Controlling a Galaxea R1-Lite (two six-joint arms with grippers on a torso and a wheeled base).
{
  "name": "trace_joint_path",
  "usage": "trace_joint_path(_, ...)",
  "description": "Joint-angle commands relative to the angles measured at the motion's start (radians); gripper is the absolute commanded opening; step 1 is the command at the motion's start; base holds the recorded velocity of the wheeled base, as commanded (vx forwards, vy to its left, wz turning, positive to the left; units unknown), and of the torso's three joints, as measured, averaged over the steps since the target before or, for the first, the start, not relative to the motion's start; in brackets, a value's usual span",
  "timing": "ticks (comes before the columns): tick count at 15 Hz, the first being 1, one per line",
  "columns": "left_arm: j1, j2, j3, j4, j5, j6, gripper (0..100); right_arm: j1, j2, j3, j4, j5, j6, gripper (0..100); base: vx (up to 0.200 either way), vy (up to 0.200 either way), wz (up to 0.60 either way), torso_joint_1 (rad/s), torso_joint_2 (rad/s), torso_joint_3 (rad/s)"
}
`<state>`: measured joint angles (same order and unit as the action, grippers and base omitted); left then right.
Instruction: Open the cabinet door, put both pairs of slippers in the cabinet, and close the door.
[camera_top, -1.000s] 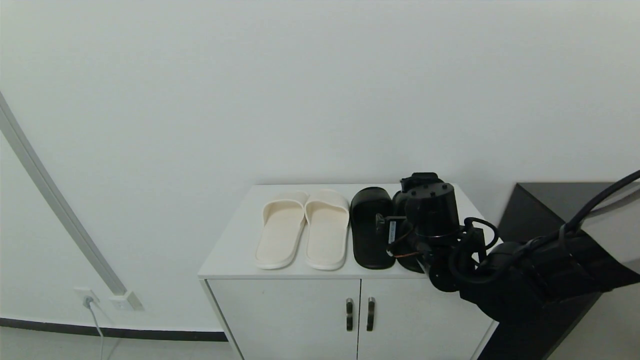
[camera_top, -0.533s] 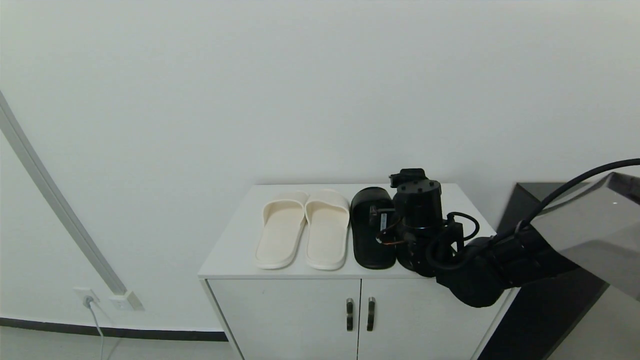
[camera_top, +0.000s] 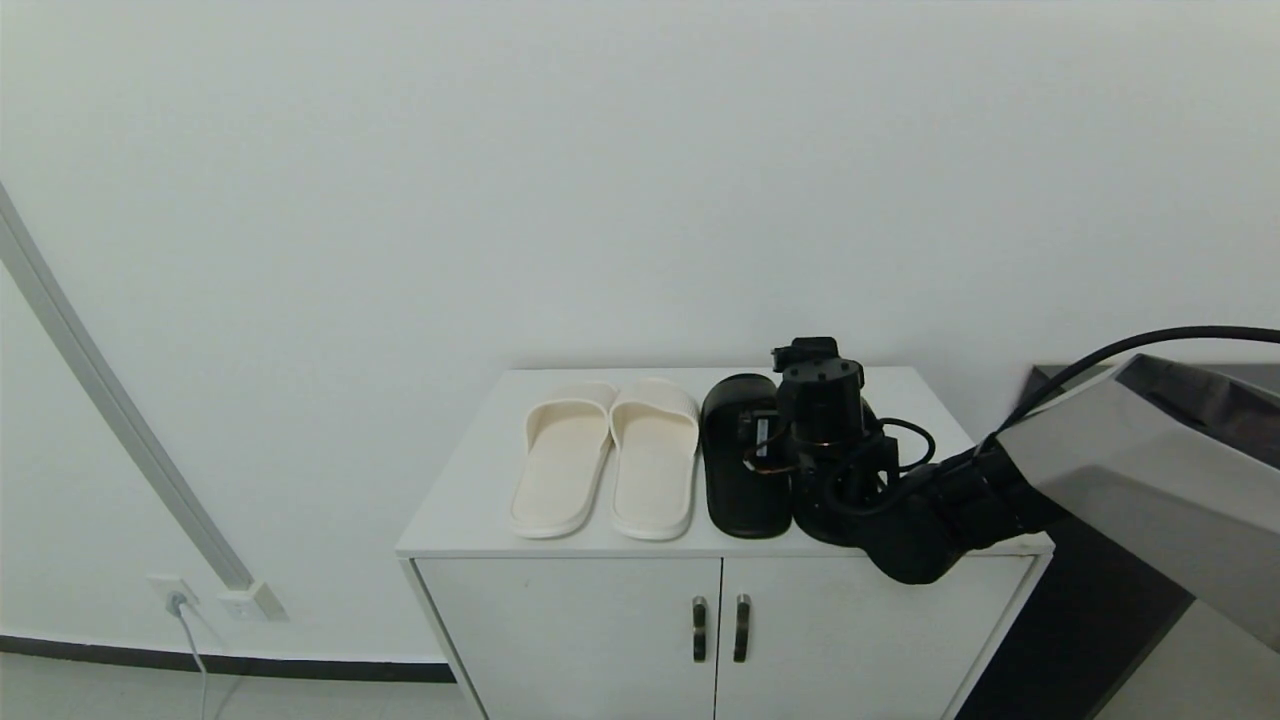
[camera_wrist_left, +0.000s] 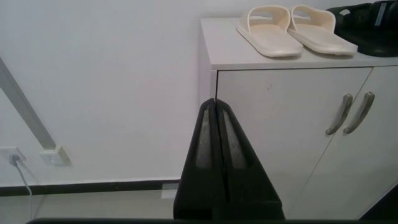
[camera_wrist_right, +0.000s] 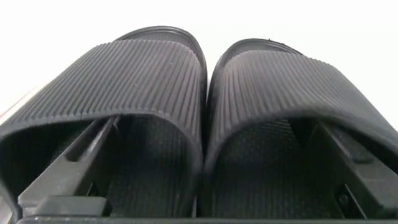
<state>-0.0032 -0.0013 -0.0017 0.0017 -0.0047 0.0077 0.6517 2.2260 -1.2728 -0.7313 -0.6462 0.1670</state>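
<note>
Your black slippers (camera_top: 742, 460) lengthwise 6-to-12 o'clock, toes at 12, right gripper (camera_wrist_right: 205, 143) spread, reaching inside both, left gripper (camera_wrist_left: 216, 109) closed, empty.

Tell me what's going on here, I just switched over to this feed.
The right gripper is at the black slippers on the cabinet top, open, with one finger slid under the strap of each slipper. Nothing is lifted yet. The white slippers sit beside the black pair, untouched. Both cabinet doors are closed. The left gripper is shut and empty, low beside the cabinet's left side.
</note>
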Motion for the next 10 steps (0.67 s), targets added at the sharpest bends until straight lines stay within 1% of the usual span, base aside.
trace_joint_path(1, 0.0, 0.001, 0.0, 0.0, 0.0, 0.0, 0, -0.003, 0.011, -0.011, 0.0, 0.0, 0.0, 100, 0.0, 0.0, 0.0, 0.0, 0.0, 0.0)
trace_joint_path(2, 0.0, 0.001, 0.0, 0.0, 0.0, 0.0, 0, -0.003, 0.011, -0.014, 0.0, 0.0, 0.002, 0, 0.0, 0.0, 0.0, 0.0, 0.0, 0.0)
trace_joint_path(10, 0.0, 0.001, 0.0, 0.0, -0.001, 0.0, 0, -0.003, -0.006, -0.019, 0.0, -0.004, 0.0, 0, 0.0, 0.0, 0.0, 0.0, 0.0, 0.0)
